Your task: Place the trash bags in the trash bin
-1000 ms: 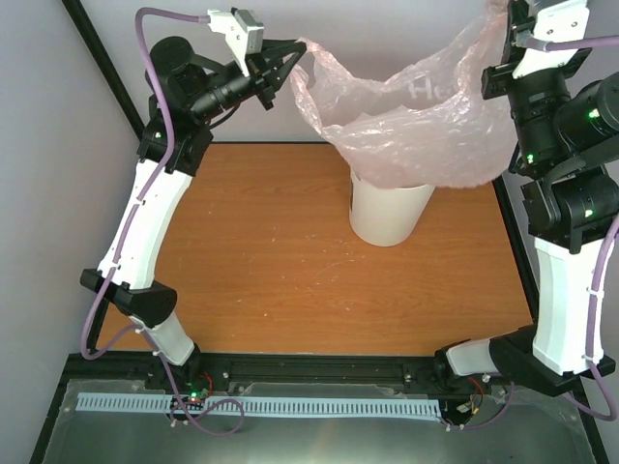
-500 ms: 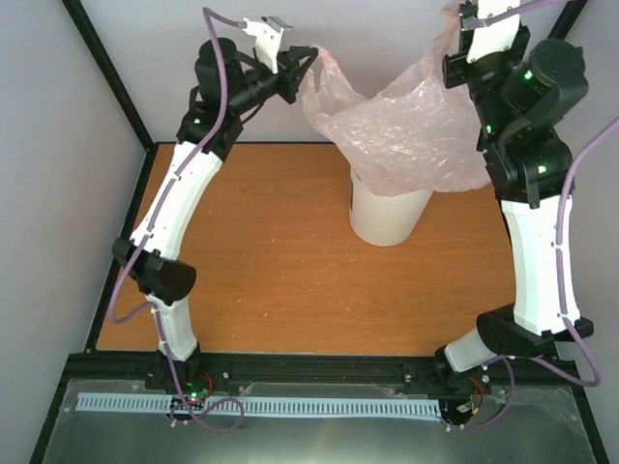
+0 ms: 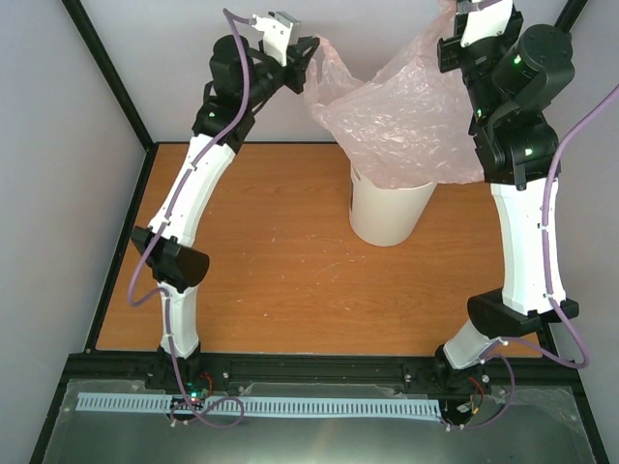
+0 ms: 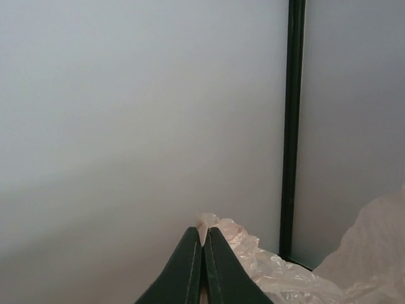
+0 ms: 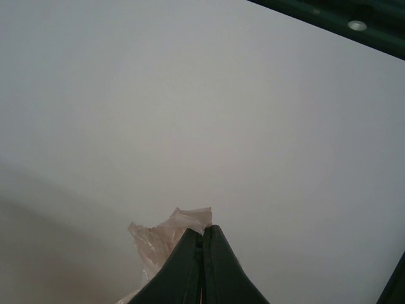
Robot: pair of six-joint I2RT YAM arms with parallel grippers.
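Crinkly bag [image 3: 406, 116] narrower over bin [image 3: 387, 217]

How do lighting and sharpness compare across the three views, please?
Top external: even, soft light, sharp; the translucent pink trash bag lets light through over the white trash bin. Left wrist: left gripper dark against a plain grey wall. Right wrist: right gripper equally dark, one bright lamp spot top right.

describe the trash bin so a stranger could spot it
On the orange wooden table, look near the far edge, right of centre. The plain white round plastic bin stands there, the only upright container, its mouth hidden under a translucent pale pink plastic bag.
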